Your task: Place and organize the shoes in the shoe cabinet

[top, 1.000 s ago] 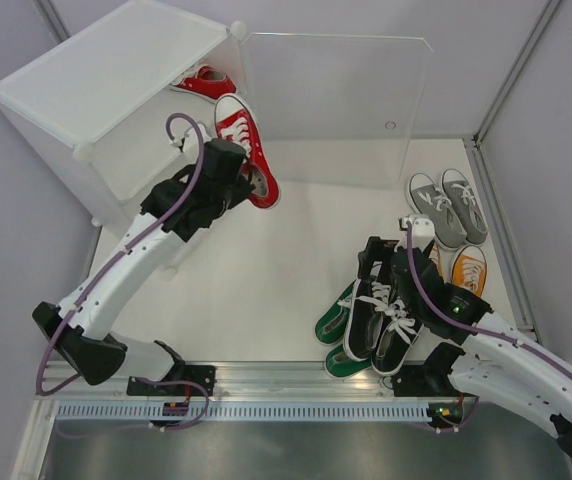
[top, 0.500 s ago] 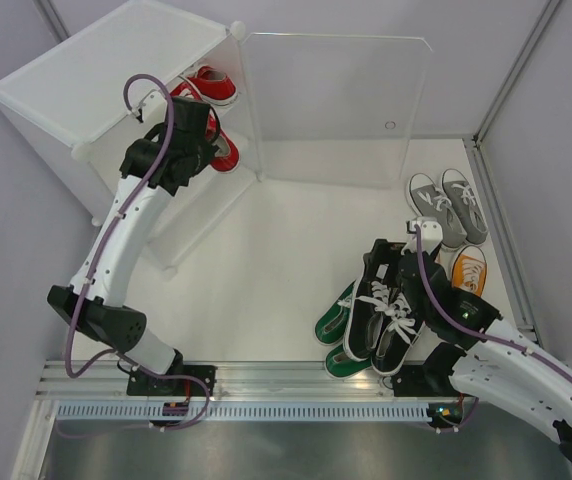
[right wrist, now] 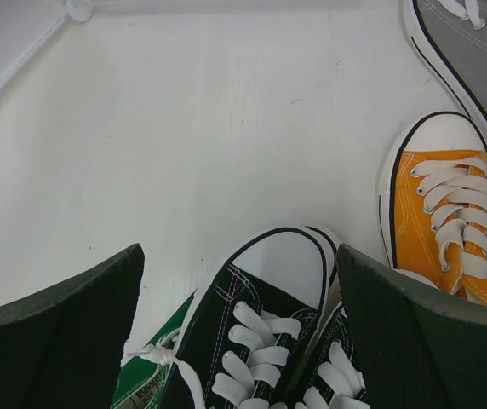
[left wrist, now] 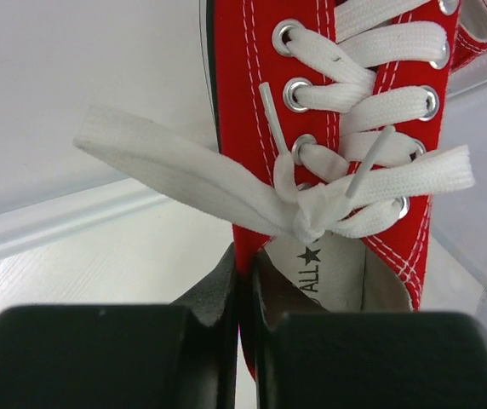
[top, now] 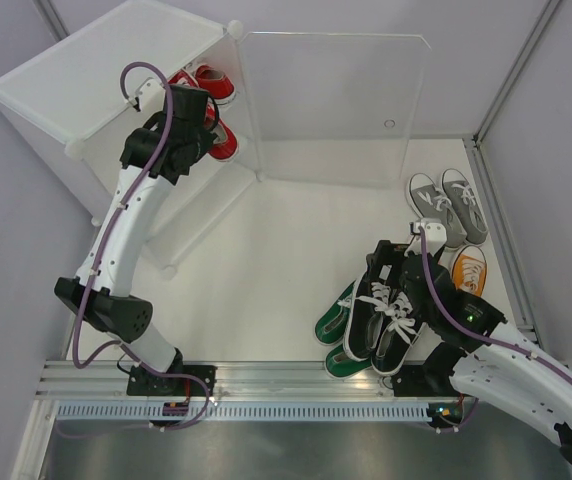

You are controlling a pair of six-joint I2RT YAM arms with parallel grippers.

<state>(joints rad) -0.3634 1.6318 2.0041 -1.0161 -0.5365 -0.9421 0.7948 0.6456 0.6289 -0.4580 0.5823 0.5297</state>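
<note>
Left jaws nipped on the heel collar of the red shoe (left wrist: 235, 94), inside the shoe cabinet (top: 106, 70), toe pointing away. Right jaws spread wide over the black pair (right wrist: 252, 341), toes ahead, lengthwise; nearer arm for these.

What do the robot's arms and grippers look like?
Both arms have white tubular links with black joints and black wrist housings. A purple cable loops along the left arm, and another runs along the right arm. The left gripper has black, blocky fingers; the right gripper has dark, broad, finely textured ones.
</note>
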